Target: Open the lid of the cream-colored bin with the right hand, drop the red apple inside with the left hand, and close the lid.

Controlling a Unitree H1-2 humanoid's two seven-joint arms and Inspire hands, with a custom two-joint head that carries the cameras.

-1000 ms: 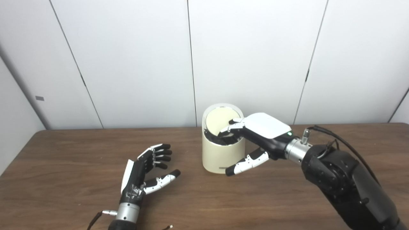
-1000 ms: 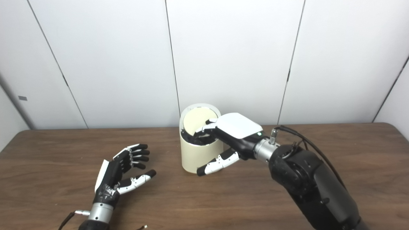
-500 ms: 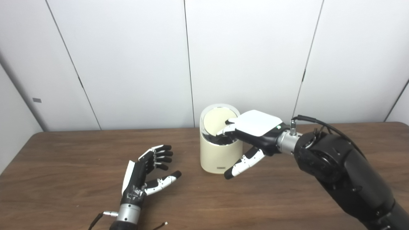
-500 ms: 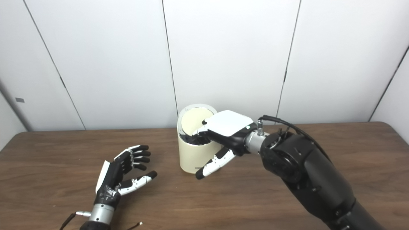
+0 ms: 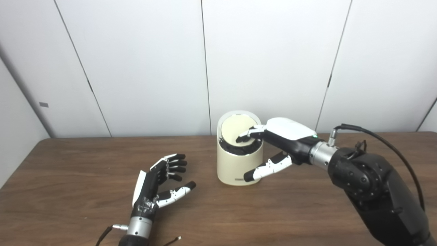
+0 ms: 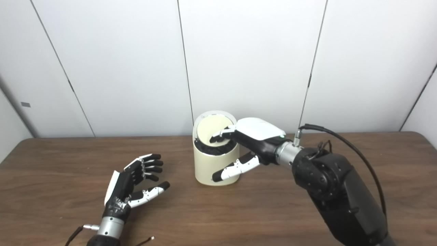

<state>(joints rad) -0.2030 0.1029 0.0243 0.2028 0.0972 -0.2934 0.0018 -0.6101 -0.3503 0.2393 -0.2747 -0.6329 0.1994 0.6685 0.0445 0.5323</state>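
Right robot hand (image 5: 278, 141) is reaching over cream-colored bin (image 5: 239, 164) at frame center, fingers (image 5: 246, 135) touching tilted lid (image 5: 235, 127), grasping nothing; left robot hand (image 5: 160, 181) is held open above counter (image 5: 85, 164), lower left.

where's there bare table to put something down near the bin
Bare wood lies between the left hand and the cream bin, along the front edge of the table, and at the far left corner. It is crowded at the bin's right side and top, where the right hand reaches over the raised lid.
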